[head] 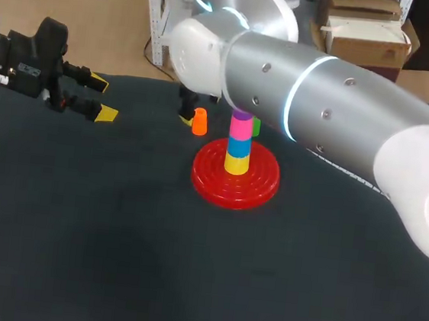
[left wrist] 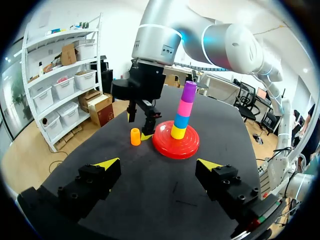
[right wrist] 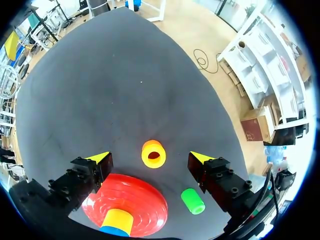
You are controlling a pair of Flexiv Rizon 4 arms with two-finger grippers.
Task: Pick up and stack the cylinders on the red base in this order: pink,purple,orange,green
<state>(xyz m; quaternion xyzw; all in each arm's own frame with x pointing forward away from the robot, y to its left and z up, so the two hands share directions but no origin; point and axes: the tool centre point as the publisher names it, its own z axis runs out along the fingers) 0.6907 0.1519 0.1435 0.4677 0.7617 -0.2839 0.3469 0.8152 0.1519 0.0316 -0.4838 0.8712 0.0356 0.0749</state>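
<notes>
The red base (head: 262, 185) carries a stack of yellow, blue, pink (left wrist: 185, 107) and purple (left wrist: 188, 92) cylinders. The orange cylinder (head: 199, 122) stands upright on the table just left of the base. My right gripper (right wrist: 150, 157) hangs open over it, and the orange cylinder (right wrist: 153, 154) shows between its yellow tips. The green cylinder (right wrist: 192, 201) lies on its side beside the base (right wrist: 140, 197), near one right finger. In the head view my right arm hides most of the green cylinder (head: 256, 126) and the top of the stack. My left gripper (head: 98, 98) stays open and empty at the far left.
My right arm crosses the table from the right above the base and stack. The dark table (head: 112, 257) spreads wide in front of the base. From the left wrist view, the right gripper (left wrist: 140, 127) stands over the orange cylinder (left wrist: 135, 136) beside the base (left wrist: 165, 145).
</notes>
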